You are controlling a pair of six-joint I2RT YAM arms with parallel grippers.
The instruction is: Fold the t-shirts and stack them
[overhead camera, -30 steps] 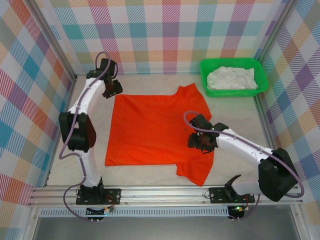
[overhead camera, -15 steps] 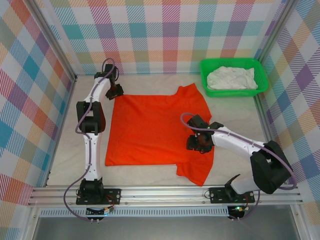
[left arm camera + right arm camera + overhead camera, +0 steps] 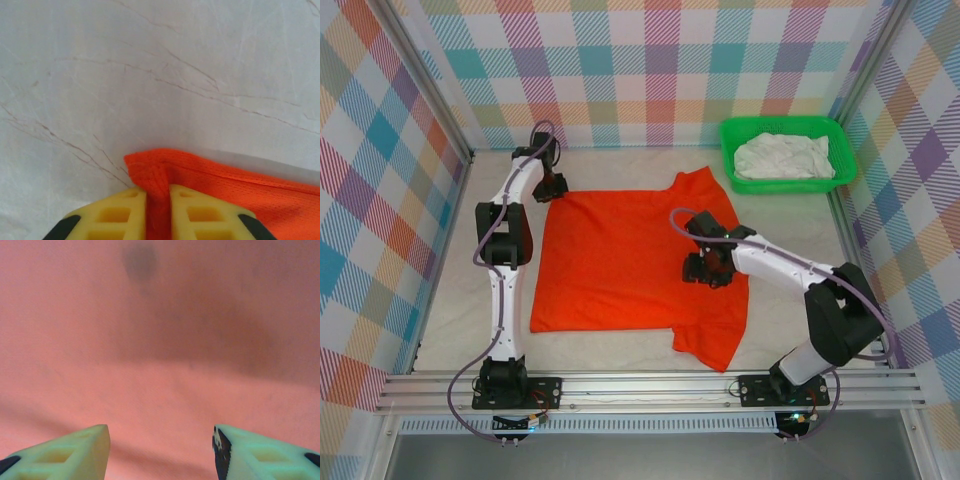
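Orange-red knit, item one: the orange-red t-shirt, spread flat on the worktop and covering much of its middle. Fine mesh weave, matte, soft, with a doubled hem showing as a thicker ridge in the left wrist view. Short sleeves, both at the right-hand end, one toward the back wall and one toward the near edge. The hem forms the straight left side, so the garment's long axis runs left to right across the worktop.

Item two: the left tool, yellow ribbed fingers pressed together on the far hem corner of the shirt. A small peak of cloth stands up between the jaws. From this pinch the whole garment lies to the right and toward the near edge; I'd judge any fold has to carry the corner that way.

Item three: the right tool, pale fingers spread apart with nothing between them, low over the shoulder end between the two sleeves. The tips are clear of the cloth. It is the nearer arm to the sleeves and neck; the near hem corner has no tool beside it.

Item four: the white t-shirt, crumpled in a soft heap inside the green basket, rigid plastic, at the far right corner, well apart from both tools.

Worktop surface: pale, faintly creased covering.
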